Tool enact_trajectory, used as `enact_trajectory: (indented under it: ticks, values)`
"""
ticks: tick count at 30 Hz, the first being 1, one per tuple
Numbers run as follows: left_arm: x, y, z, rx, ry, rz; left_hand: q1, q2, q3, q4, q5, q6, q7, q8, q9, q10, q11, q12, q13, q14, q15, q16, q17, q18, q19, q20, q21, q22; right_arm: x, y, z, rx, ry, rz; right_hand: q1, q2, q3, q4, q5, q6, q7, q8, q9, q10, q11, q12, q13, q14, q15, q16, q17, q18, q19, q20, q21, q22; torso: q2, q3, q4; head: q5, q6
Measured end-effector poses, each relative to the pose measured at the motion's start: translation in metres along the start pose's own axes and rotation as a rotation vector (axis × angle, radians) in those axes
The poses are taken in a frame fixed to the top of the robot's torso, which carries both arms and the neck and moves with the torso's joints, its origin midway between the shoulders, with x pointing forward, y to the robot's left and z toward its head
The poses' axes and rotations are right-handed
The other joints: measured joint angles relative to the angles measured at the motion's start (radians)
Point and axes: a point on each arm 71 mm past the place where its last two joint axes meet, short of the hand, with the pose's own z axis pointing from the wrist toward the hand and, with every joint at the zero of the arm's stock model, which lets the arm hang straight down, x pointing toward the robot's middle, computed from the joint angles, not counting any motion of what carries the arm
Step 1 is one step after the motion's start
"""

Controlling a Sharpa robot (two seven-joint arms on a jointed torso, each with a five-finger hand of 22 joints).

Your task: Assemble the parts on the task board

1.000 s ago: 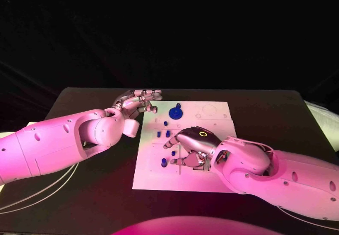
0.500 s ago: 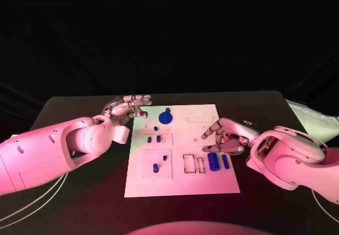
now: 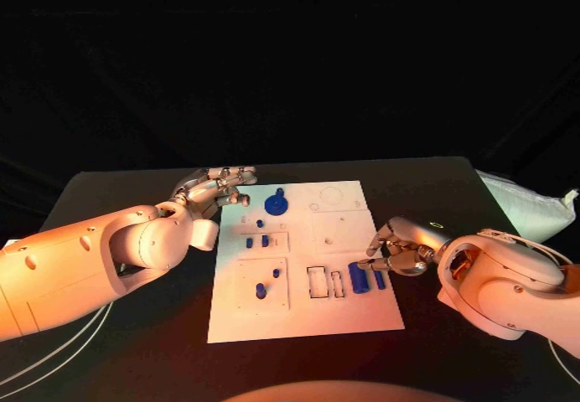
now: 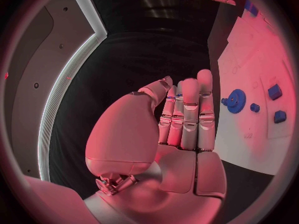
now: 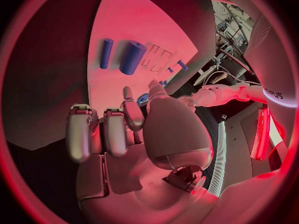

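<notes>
Two blue cylinders (image 3: 366,276) now lie uncovered on your task board (image 3: 350,314), centre frame. Your right hand (image 3: 399,247) has pulled back to its right edge, fingers curled, holding nothing; left hand (image 3: 215,191), fingers together, stays upper left.

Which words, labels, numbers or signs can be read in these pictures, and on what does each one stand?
"...PUS": dark letters on your own pale body, at the rim of the right wrist view; the start of the word is cut off.
Task board: only outlines, no readable text.
Left hand and right hand: no readable marks.
</notes>
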Motion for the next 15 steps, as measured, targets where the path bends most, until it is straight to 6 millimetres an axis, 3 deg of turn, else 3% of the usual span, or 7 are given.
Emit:
enact_trajectory:
  ticks: [15]
  values:
    - [-0.001, 0.002, -0.001, -0.004, -0.002, -0.001, 0.000, 0.000, 0.000, 0.000, 0.000, 0.000, 0.000, 0.000, 0.000, 0.000, 0.000, 0.000, 0.000, 0.000, 0.000, 0.000, 0.000, 0.000, 0.000, 0.000, 0.000, 0.000, 0.025, 0.002, 0.014, 0.049, 0.076, -0.052, -0.019, 0.013, -0.029, 0.006, 0.000, 0.004, -0.003, 0.019, 0.014, 0.001, -0.001, 0.005, 0.008, 0.000, 0.000, 0.000, 0.002, 0.000, 0.000, 0.000, 0.000, 0.003, 0.000, 0.0007, -0.0013, 0.014, -0.012]
